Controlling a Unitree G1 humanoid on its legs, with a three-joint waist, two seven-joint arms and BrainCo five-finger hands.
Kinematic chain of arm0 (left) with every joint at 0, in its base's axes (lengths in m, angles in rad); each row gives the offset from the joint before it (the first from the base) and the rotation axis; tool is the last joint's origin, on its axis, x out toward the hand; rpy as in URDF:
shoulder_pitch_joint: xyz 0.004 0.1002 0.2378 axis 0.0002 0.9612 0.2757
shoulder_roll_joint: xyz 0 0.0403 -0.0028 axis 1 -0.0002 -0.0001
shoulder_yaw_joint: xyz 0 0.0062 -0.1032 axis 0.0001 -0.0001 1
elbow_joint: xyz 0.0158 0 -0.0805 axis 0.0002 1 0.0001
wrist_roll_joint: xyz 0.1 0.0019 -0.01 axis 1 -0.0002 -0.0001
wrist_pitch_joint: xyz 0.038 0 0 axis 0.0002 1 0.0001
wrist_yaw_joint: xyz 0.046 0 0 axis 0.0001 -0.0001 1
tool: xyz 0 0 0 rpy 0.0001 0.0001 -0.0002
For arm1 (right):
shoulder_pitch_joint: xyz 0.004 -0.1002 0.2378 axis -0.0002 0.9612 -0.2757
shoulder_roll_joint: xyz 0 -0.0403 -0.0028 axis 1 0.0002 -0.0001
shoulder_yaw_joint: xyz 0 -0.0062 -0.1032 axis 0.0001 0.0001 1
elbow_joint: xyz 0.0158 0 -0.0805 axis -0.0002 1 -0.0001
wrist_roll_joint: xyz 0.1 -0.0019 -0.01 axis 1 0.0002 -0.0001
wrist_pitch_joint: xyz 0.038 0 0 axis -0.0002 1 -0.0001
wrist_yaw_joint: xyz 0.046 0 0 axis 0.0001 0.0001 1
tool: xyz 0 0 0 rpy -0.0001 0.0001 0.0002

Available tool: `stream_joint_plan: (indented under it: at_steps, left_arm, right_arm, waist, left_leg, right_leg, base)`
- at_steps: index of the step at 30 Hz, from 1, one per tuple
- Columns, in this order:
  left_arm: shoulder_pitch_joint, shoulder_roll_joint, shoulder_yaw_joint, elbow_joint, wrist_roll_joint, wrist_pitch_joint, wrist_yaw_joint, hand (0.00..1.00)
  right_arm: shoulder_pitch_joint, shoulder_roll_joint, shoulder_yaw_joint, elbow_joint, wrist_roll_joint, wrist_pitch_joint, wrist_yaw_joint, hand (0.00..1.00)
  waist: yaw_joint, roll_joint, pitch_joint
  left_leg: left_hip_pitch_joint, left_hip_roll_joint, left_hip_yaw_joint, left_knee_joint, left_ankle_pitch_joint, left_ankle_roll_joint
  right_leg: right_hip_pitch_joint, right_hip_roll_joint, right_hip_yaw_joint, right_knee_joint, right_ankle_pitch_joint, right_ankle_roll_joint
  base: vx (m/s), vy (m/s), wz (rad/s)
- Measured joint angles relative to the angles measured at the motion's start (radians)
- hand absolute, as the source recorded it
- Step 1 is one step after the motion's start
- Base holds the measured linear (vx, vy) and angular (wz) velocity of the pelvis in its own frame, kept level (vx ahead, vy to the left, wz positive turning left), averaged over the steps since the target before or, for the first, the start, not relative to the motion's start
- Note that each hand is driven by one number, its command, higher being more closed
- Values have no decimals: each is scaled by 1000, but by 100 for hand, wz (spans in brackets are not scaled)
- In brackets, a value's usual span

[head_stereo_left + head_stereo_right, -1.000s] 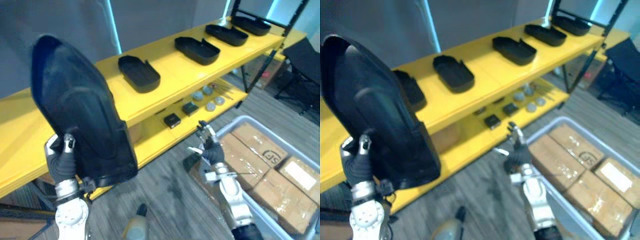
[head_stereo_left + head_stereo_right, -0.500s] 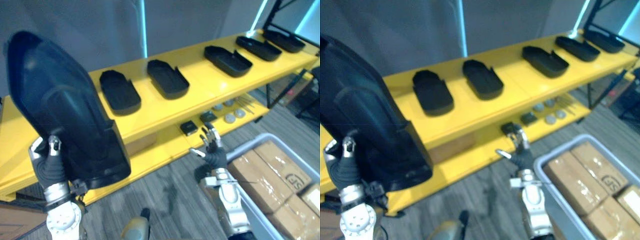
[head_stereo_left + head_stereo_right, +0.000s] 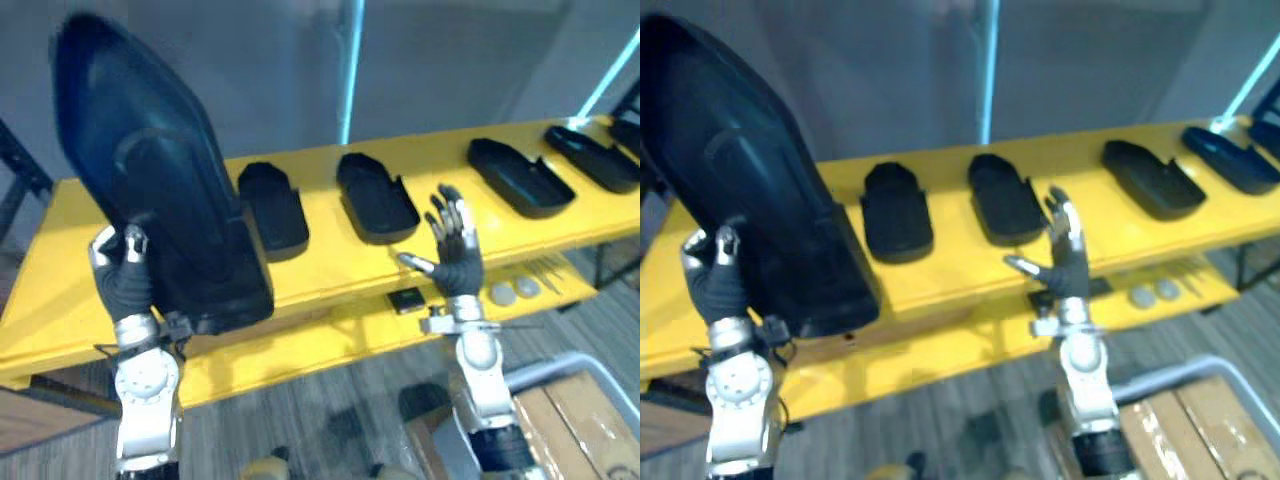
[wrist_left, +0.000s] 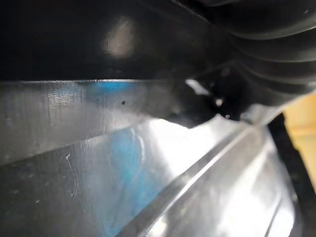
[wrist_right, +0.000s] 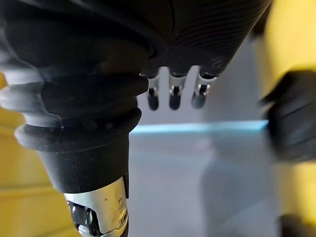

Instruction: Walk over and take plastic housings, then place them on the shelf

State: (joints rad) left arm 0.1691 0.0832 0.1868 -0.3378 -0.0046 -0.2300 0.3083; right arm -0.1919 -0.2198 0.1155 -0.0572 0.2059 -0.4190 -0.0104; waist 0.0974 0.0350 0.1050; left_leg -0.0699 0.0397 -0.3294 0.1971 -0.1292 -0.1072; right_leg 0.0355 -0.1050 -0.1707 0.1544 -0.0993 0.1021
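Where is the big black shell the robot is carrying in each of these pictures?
Left eye view: the held housing stands upright at upper left, above the left hand.
Right eye view: far left, upright.
Left wrist view: its glossy surface, very close.
Right wrist view: looks past the right hand toward the yellow shelf.
Shared landmark: that yellow shelf.

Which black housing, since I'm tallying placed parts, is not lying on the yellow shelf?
The large housing held upright in the left hand; the other housings lie flat in a row on the yellow shelf.
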Motion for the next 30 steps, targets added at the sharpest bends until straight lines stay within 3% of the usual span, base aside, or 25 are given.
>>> stream_joint_plan:
  at_steps: [2, 4, 5, 8, 9, 11, 12, 15, 18, 20, 21, 22, 23, 25, 26, 27, 28, 30]
  left_arm:
    - [41, -33, -6, -10, 0, -1, -18, 100]
    - [37, -44, -12, -10, -11, -2, -42, 100]
    - [24, -52, -29, -9, -27, -8, -57, 100]
    - [25, -51, -51, -7, -27, -24, -73, 100]
    - [25, -51, -55, -5, -27, -25, -75, 100]
    - [25, -50, -63, 1, -27, -26, -76, 100]
    - [25, -47, -72, 3, -27, -29, -77, 100]
    - [26, -45, -75, 10, -27, -30, -79, 100]
    - [26, -37, -78, 16, -27, -30, -96, 100]
    - [23, -18, -87, 18, -24, -30, -126, 100]
    - [18, -11, -92, 20, -18, -30, -137, 100]
    - [0, -7, -102, 32, -9, -30, -166, 100]
    - [-19, -7, -110, 39, 4, -30, -186, 100]
    - [-36, 17, -104, 35, 7, -30, -208, 100]
    - [-44, 43, -100, 36, 6, -28, -210, 100]
    - [-53, 75, -100, 37, 4, -20, -214, 100]
    - [-53, 86, -101, 37, 4, -16, -216, 100]
    - [-42, 76, -122, 39, 4, -1, -211, 100]
  right_arm:
    - [-7, -10, 27, -58, 38, 2, 61, 0]
    - [0, -5, 26, -76, 37, 8, 85, 0]
    - [21, 0, 22, -86, 37, 14, 97, 0]
    - [62, 11, 21, -92, 34, 24, 105, 0]
    - [68, 8, 19, -92, 34, 24, 106, 0]
    - [68, 5, 7, -92, 37, 23, 118, 0]
    - [68, 4, -3, -90, 37, 21, 120, 0]
    - [68, 39, 3, -87, 44, 21, 120, 0]
    - [67, 70, 6, -59, 55, 21, 110, 0]
    - [76, 97, 0, -40, 52, 22, 70, 0]
    - [83, 101, -5, -40, 43, 21, 52, 0]
    - [108, 103, -19, -40, 19, 20, 11, 0]
    - [134, 105, -26, -40, 15, 20, -19, 0]
    - [146, 118, -37, -41, 15, 19, -38, 0]
    - [147, 138, -35, -46, 15, 19, -38, 0]
    - [150, 162, -34, -59, 15, 19, -37, 0]
    - [154, 169, -34, -66, 15, 20, -35, 0]
    - [191, 169, -37, -126, 16, 23, -14, 0]
  waist:
    - [8, 12, -8]
    - [-5, 10, -7]
    - [-12, -1, -5]
    - [-15, -8, -7]
    - [-31, 0, -11]
    - [-51, 14, -18]
    - [-56, 18, -19]
    - [-57, 0, -19]
    - [-62, -8, -15]
    - [-81, -18, -8]
    - [-83, -19, -7]
    - [-85, -10, -5]
    - [-85, 5, 1]
    - [-89, 13, 17]
    - [-98, 3, 25]
    - [-115, -9, 40]
    - [-116, -12, 46]
    - [-112, -31, 40]
  left_leg:
    - [-2, 26, 61, 6, 15, -20]
    - [-17, 42, 198, 5, 40, 12]
    - [-23, 54, 341, 1, 71, 64]
    - [-28, 63, 516, -23, 67, 183]
    - [-34, 78, 587, -21, 64, 187]
    - [-32, 77, 631, -18, 78, 176]
    - [-23, 57, 641, -22, 109, 113]
    - [-15, 0, 640, -52, 112, 111]
    - [9, -55, 645, -113, 146, 116]
    - [41, -101, 640, -171, 181, 133]
    - [42, -110, 638, -170, 181, 134]
    - [48, -114, 637, -170, 171, 141]
    - [56, -107, 640, -171, 160, 155]
    - [74, -95, 656, -192, 145, 163]
    - [70, -89, 655, -195, 145, 163]
    - [67, -80, 643, -201, 145, 163]
    - [67, -77, 642, -210, 146, 162]
    - [53, -83, 640, -227, 151, 157]
  right_leg:
    - [53, 21, -68, -24, -7, -21]
    - [98, 19, -149, -41, -12, -29]
    - [127, 8, -219, -40, -15, -35]
    - [140, -28, -301, -22, -21, -43]
    - [140, -49, -324, -5, -22, -43]
    - [137, -78, -349, 30, -34, -31]
    - [133, -110, -345, 76, -69, -15]
    - [119, -162, -314, 92, -93, -7]
    - [112, -200, -290, 78, -99, 23]
    - [121, -235, -291, 79, -79, 52]
    - [124, -243, -291, 82, -71, 55]
    - [121, -246, -284, 107, -48, 29]
    - [97, -242, -262, 152, -21, -24]
    - [69, -229, -221, 186, 2, -62]
    - [65, -202, -190, 180, -8, -47]
    - [63, -136, -144, 153, -29, -16]
    - [62, -99, -124, 131, -37, -9]
    - [71, 14, -97, 4, -54, -34]
  base:
    - [92, -174, 75]
    - [39, -136, 126]
    - [5, -96, 152]
    - [2, 9, 109]
    - [17, 100, 99]
    - [25, 189, 74]
    - [19, 220, 45]
    - [-32, 230, 17]
    - [-34, 128, 4]
    - [6, 142, 11]
    - [36, 142, 13]
    - [25, 151, 3]
    - [-1, 137, -6]
    - [-33, 120, -24]
    - [-26, 49, -11]
    - [-20, -15, 5]
    - [-23, -71, 2]
    - [-28, -112, 0]
